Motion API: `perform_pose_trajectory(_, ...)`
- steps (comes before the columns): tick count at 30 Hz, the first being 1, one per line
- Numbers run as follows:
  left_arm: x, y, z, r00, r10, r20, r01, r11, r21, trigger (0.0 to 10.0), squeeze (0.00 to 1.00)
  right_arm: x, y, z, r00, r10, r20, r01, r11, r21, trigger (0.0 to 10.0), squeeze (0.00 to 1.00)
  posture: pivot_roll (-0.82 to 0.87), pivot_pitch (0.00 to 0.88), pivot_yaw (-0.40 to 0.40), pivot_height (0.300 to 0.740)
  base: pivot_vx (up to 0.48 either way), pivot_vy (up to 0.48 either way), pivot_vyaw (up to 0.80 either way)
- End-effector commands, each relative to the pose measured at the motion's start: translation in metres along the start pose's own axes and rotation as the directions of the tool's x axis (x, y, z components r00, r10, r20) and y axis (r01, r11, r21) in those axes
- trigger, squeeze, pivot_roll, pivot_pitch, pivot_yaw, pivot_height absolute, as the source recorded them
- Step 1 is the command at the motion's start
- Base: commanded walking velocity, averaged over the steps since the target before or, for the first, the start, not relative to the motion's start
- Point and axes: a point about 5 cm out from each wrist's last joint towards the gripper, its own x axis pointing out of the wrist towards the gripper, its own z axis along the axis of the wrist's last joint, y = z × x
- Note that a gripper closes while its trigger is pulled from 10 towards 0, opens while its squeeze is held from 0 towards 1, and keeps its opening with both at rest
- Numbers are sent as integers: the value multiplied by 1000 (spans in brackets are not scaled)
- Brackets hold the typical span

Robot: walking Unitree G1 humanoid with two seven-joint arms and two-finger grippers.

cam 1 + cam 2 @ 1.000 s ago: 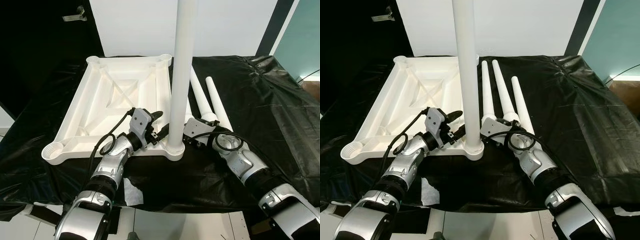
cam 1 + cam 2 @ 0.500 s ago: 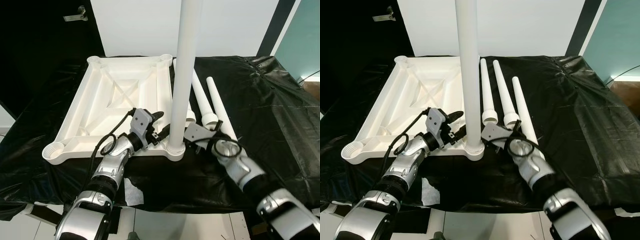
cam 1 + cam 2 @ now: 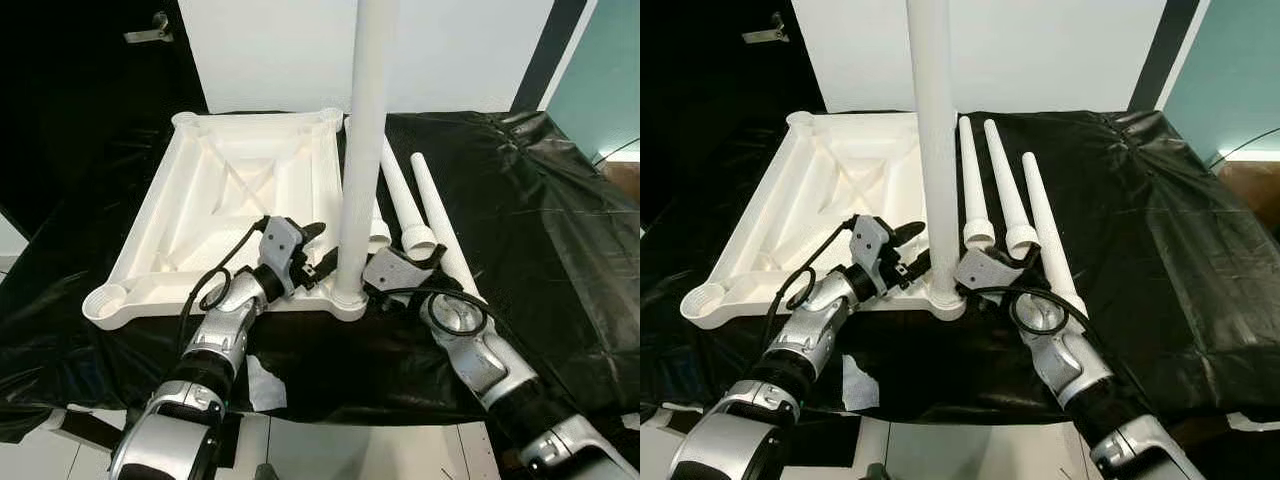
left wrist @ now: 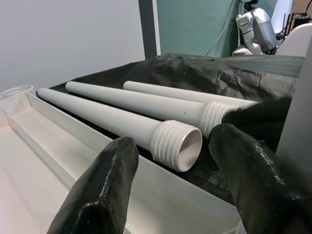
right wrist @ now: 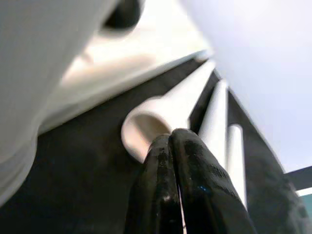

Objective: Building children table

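The white table top (image 3: pixel 230 190) lies upside down on a black-covered table. One white leg (image 3: pixel 362 150) stands upright in its near right corner socket. Three more legs (image 3: pixel 1005 180) lie side by side on the black sheet to the right, threaded ends (image 4: pixel 178 146) toward me. My left gripper (image 3: pixel 322 255) is open just left of the upright leg's base, with nothing between its fingers (image 4: pixel 102 185). My right gripper (image 3: pixel 1008 258) is shut on nothing, just right of the base, and its fingertips (image 5: pixel 170 146) point at the open end of the nearest lying leg (image 5: pixel 146 122).
A crinkled black sheet (image 3: pixel 520 200) covers the table down to its front edge. A white scrap (image 3: pixel 262 385) lies on the sheet just above that edge near my left arm. A dark door stands at the back left, beside a white wall. Another robot (image 4: pixel 253 24) stands far off.
My right forearm has swung down toward the table's front edge, while its gripper stays beside the upright leg's base. The left gripper has held its place.
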Motion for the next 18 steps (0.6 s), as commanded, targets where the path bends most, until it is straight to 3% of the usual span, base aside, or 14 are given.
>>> perform_pose_trajectory(1,7,-9,5,993,-118,24,118,993,24,10000,0,-2,-7,2,998,-63,-1,63,998,9,10000,0,-85,0,29,740,0,0,0)
perform_pose_trajectory(6,5,0,11,998,-43,55,40,998,53,10000,0,-9,-17,-1,990,-139,-38,140,990,28,10000,0,-90,0,38,740,0,0,0)
perform_pose_trajectory(12,-6,9,-1,998,18,-53,-13,996,83,10000,0,-22,-22,-3,981,-176,-87,183,979,87,10000,0,-99,11,53,740,0,0,0)
perform_pose_trajectory(18,-6,7,-7,996,15,-84,-9,997,78,10000,0,-15,-12,-12,990,-96,-100,103,992,71,10000,0,-98,19,61,740,0,0,0)
